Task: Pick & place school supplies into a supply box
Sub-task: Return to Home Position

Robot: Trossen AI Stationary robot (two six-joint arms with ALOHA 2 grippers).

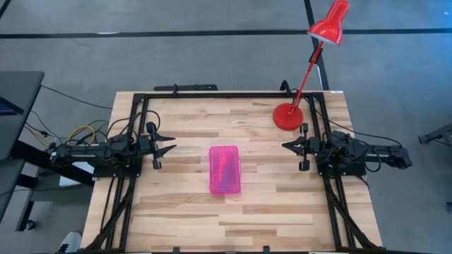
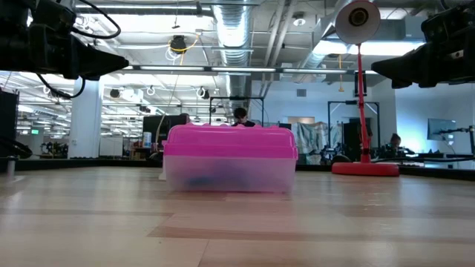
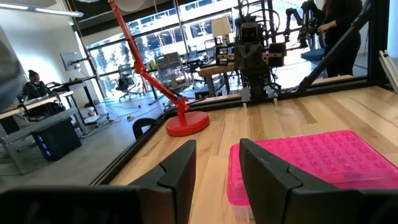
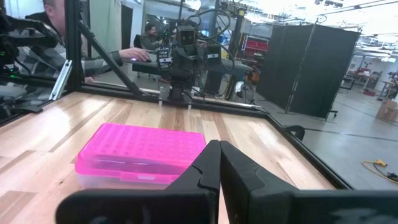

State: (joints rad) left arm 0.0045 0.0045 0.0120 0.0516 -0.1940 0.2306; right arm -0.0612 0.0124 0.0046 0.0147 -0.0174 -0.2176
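box [image 1: 224,169] shut, blurry blue sth inside

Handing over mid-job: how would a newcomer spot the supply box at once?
From above, find the wooden table. Near its middle, between the left gripper and the right gripper, lies the supply box, lid shut. It is the only bright pink rectangle, with a clear base, unlike the round red lamp base near the table's upper-right corner.
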